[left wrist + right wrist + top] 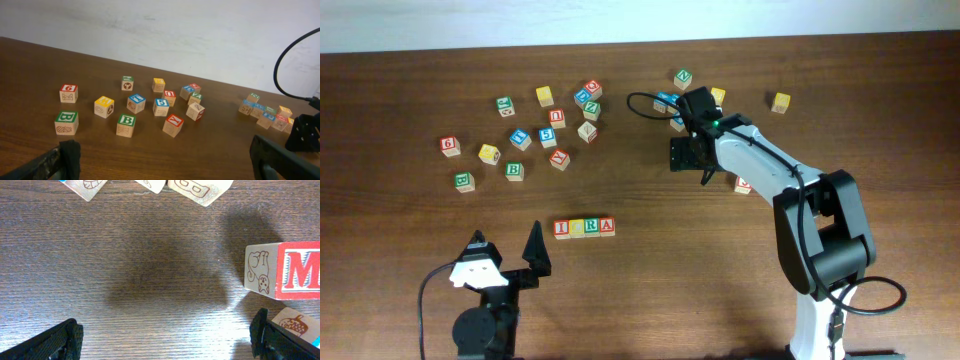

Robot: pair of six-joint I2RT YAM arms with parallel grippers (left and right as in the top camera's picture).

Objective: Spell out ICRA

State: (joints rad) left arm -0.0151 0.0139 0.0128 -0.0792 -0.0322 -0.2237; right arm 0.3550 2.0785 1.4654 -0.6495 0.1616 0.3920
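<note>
- At the near centre of the counter [650,260], the four-block row [585,227] lay flat. Its blocks touched side by side and read I, C, R, A from left to right.
- The left hand [506,245] sat at the near left edge, just left of the row and apart from it. Its jaws were spread wide and held nothing.
- In the left wrist view, the left hand [167,160] faced the loose blocks [130,107] scattered across the far left of the counter.
- The right hand [688,160] hung over the far right area, well apart from the row. Its jaws were fully open and empty.
- In the right wrist view, bare wood lay between the fingers [62,339] of the right hand [167,340].
- A red M block [282,270] stood just right of that gap, touching neither finger.
- A far block cluster [672,100] lay just beyond the right hand.
</note>
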